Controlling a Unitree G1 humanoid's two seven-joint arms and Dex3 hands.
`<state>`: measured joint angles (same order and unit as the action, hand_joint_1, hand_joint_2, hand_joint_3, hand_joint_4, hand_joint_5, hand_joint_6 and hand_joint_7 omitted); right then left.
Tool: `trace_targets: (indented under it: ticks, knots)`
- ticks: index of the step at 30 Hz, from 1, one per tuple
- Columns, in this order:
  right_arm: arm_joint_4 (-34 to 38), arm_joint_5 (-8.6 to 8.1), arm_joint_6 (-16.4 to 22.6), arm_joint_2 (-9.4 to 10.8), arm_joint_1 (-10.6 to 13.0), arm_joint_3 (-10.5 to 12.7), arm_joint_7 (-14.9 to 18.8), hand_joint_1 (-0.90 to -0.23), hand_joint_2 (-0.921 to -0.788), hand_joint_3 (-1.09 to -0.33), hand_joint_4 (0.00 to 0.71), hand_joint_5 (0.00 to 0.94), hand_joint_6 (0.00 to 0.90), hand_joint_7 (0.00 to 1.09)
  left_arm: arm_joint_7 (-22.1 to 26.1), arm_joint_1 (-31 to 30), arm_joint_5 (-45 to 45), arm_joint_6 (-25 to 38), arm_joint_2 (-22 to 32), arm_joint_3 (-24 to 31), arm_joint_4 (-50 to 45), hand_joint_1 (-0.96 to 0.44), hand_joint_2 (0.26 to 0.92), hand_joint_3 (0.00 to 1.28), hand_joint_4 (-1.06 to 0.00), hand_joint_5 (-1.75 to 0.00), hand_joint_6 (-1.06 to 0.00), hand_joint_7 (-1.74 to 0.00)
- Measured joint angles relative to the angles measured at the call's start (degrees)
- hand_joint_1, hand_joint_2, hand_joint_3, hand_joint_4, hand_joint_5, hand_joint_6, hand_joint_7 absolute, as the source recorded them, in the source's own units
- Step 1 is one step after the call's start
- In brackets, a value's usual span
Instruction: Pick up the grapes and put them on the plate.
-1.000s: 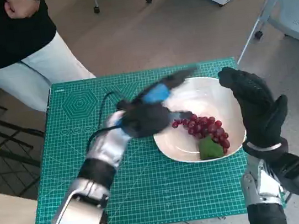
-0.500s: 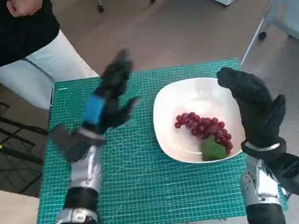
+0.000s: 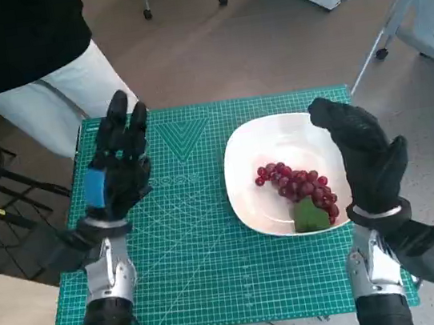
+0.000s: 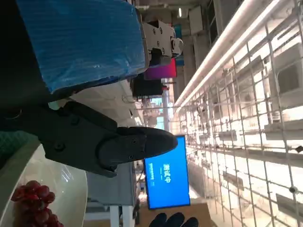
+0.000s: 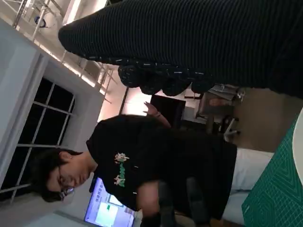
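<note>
A bunch of red grapes (image 3: 297,186) with a green leaf (image 3: 309,216) lies on the white plate (image 3: 274,135) at the right of the green mat. The same grapes (image 4: 32,203) and plate rim (image 4: 71,182) show in the left wrist view. My left hand (image 3: 117,167) is raised over the mat's left side, fingers spread and holding nothing, well away from the plate. My right hand (image 3: 363,155) stands upright at the plate's right edge, fingers together and empty. In the right wrist view the glove (image 5: 199,42) shows.
The green cutting mat (image 3: 208,269) covers the small table. A person in a black top and pale trousers (image 3: 53,88) stands at the far left corner and appears in the right wrist view (image 5: 151,165). A chair base (image 3: 427,44) stands at the right.
My left hand has swung away from the plate to the left and now hovers upright over the mat's left side. The grapes stay on the plate. The right hand has barely moved.
</note>
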<state>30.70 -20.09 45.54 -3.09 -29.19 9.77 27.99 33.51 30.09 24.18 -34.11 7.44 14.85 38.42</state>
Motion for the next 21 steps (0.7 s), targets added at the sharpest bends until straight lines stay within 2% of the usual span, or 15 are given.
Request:
trace_targets:
  ticks: [3,8,11,15,21]
  knots:
    - [0.25,0.02,0.01,0.02,-0.26,-0.11,0.01,-0.661,-0.921,-0.714,0.444,0.000,0.118,0.34,-0.39,-0.89,0.43,0.12,-0.64,0.28,-1.02,-0.62,0.921,0.39,-0.17,-0.02,-0.21,-0.03]
    - [0.54,0.01,0.01,0.03,-0.71,-0.36,0.05,-0.658,-0.921,-0.718,0.442,0.000,0.113,0.35,-2.32,-2.57,0.31,0.34,-1.49,0.43,-3.65,-0.31,0.921,0.27,-0.24,-0.03,-0.28,-0.05]
    - [0.64,-0.01,0.01,0.01,-0.96,-0.49,0.16,-0.658,-0.921,-0.719,0.441,0.000,0.110,0.35,-4.15,-3.49,-0.60,0.11,-1.95,0.39,-5.20,-0.20,0.921,0.25,-0.27,-0.03,-0.31,-0.06]
    - [0.75,-0.13,-0.06,-0.04,-1.14,-0.56,0.49,-0.657,-0.921,-0.720,0.440,0.000,0.106,0.36,-5.15,-4.37,-1.25,-0.04,-2.48,0.31,-6.53,-0.19,0.921,0.25,-0.29,-0.03,-0.32,-0.06]
    - [0.85,-0.35,-0.32,-0.08,-1.16,-0.59,1.18,-0.656,-0.921,-0.719,0.440,0.000,0.101,0.37,-4.14,-4.89,-0.51,0.55,-2.73,0.30,-7.84,-0.25,0.921,0.26,-0.30,-0.03,-0.33,-0.06]
